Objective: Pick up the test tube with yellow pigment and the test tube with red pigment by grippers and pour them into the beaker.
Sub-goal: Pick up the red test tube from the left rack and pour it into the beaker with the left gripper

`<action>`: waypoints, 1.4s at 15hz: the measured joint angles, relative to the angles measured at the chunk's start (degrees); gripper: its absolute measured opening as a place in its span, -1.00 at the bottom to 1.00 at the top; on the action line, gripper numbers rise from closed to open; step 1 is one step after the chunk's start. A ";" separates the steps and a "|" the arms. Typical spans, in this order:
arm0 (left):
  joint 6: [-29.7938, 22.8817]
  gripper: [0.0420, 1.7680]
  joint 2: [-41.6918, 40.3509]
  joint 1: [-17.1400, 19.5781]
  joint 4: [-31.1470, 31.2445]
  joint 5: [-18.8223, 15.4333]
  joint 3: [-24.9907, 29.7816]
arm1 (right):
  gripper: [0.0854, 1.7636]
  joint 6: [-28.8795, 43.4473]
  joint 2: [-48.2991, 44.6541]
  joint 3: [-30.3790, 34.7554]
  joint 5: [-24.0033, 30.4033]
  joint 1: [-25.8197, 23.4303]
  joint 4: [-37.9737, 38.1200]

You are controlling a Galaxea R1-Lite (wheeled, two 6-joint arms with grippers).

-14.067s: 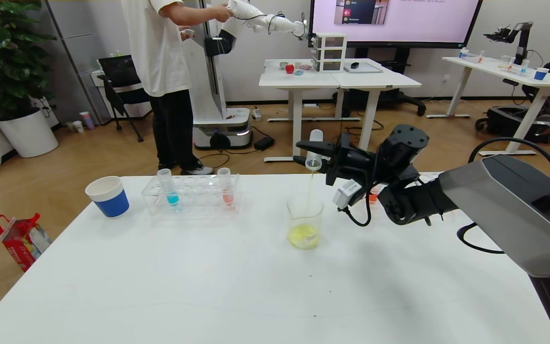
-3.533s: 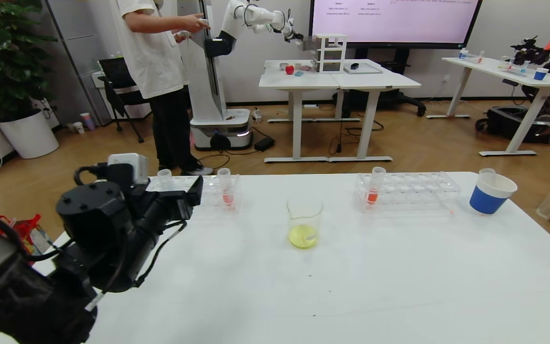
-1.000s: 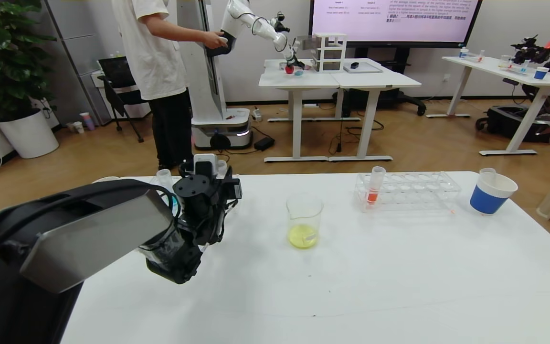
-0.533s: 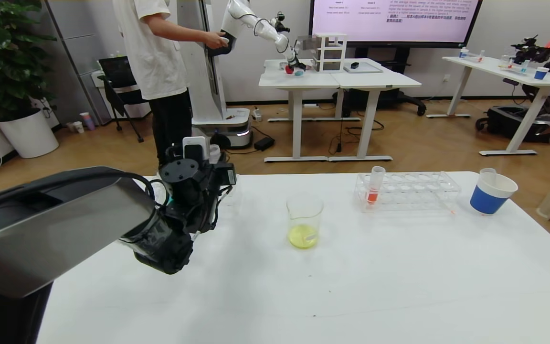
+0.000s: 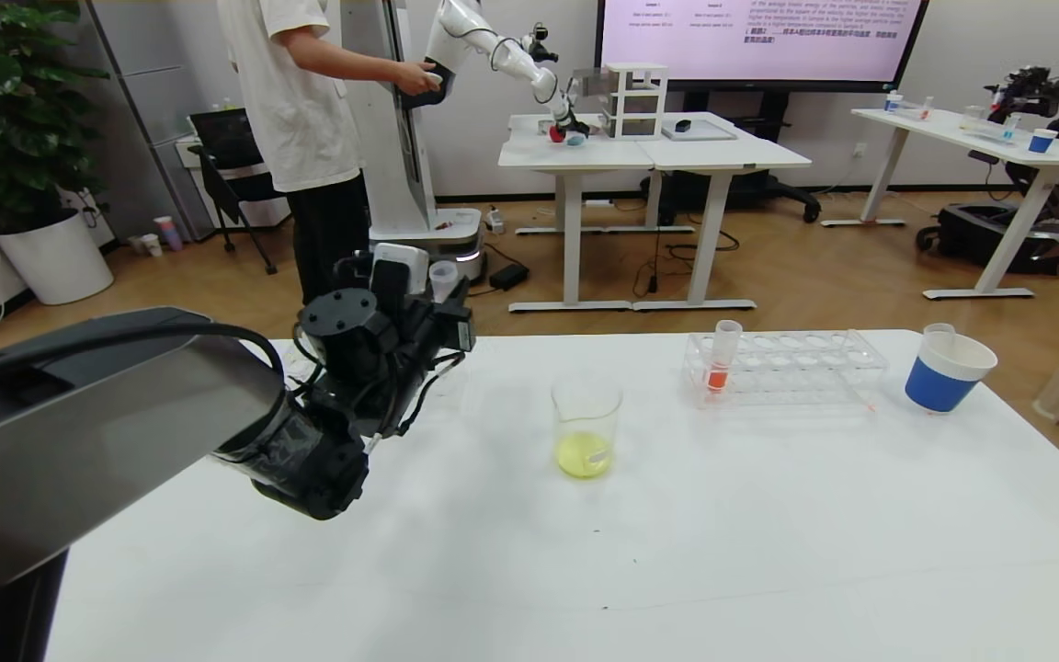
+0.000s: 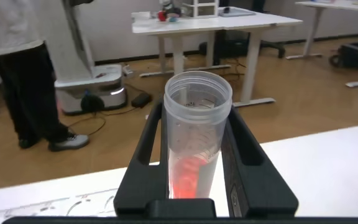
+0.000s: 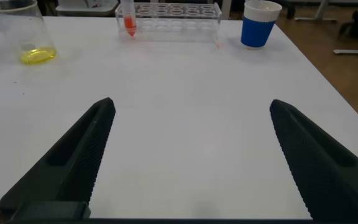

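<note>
My left gripper is shut on the test tube with red pigment and holds it upright above the table's far left, left of the beaker. In the left wrist view the tube sits between the black fingers, with coral-red liquid at its bottom. The beaker holds yellow liquid and also shows in the right wrist view. My right gripper is open and empty over the near right of the table. No tube with yellow liquid shows.
A clear rack at the far right holds an orange-red tube. A blue-and-white cup beside it holds an empty clear tube. The left rack is hidden behind my left arm. A person and another robot stand beyond the table.
My left gripper closed on the red tube at the left rack, lifted it, and has now shifted slightly right with it. The beaker and right rack have not moved.
</note>
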 joint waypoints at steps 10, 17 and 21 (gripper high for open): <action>11.24 -0.47 -1.01 -7.52 1.19 -25.32 -0.78 | 0.97 0.02 0.00 0.00 0.00 -0.04 0.00; 32.45 -0.47 0.63 -7.19 5.50 -38.02 -5.71 | 0.97 0.00 0.00 0.00 -0.02 -0.04 0.00; 43.52 -0.47 1.30 -5.99 6.18 -47.12 -7.36 | 0.97 0.00 0.00 0.00 -0.02 -0.04 0.00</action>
